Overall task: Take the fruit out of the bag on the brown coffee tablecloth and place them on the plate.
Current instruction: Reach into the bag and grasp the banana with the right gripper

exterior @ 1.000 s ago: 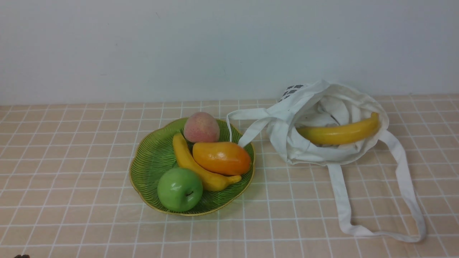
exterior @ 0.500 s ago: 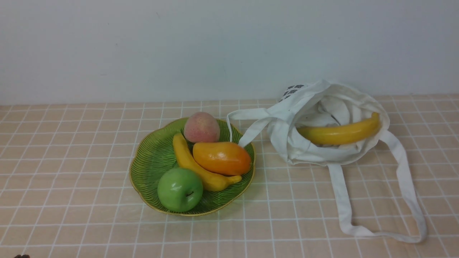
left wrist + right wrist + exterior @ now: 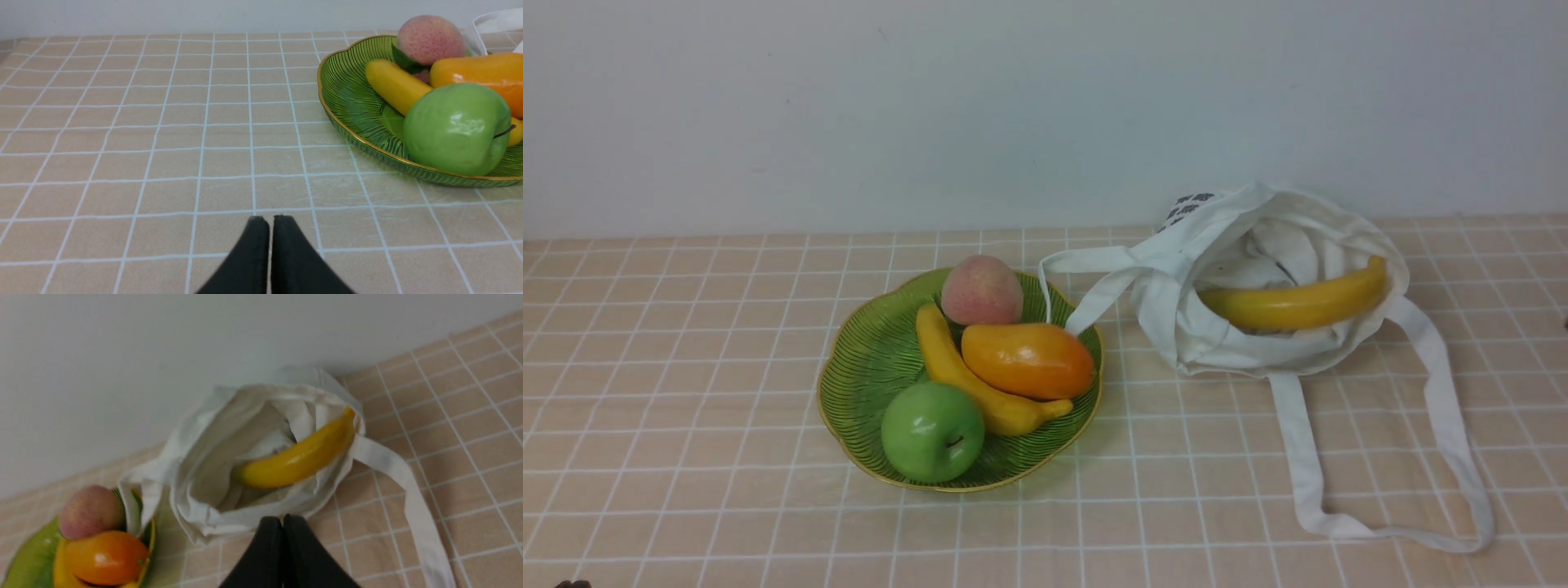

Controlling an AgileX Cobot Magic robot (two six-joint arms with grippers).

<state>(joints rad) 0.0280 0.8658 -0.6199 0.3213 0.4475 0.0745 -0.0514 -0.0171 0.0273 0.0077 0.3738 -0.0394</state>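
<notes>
You can see a tiny dark tip [image 3: 1565,320] at the right edge of the front view that was not there before. The fruit and the bag have not moved.

Your long yellow banana [image 3: 1294,305] lies in the mouth of the white cloth bag [image 3: 1241,359]. It is apart from your right gripper [image 3: 284,547], whose jaws are closed on nothing. Your left gripper [image 3: 267,249] is closed and empty too, near the green plate [image 3: 870,351].

The plate is wavy, with thin ridges and a gold rim. It holds a fuzzy pink peach [image 3: 982,290], a shiny green apple [image 3: 933,431], a smooth orange fruit [image 3: 1027,359] and a bent, shorter banana [image 3: 968,380].
</notes>
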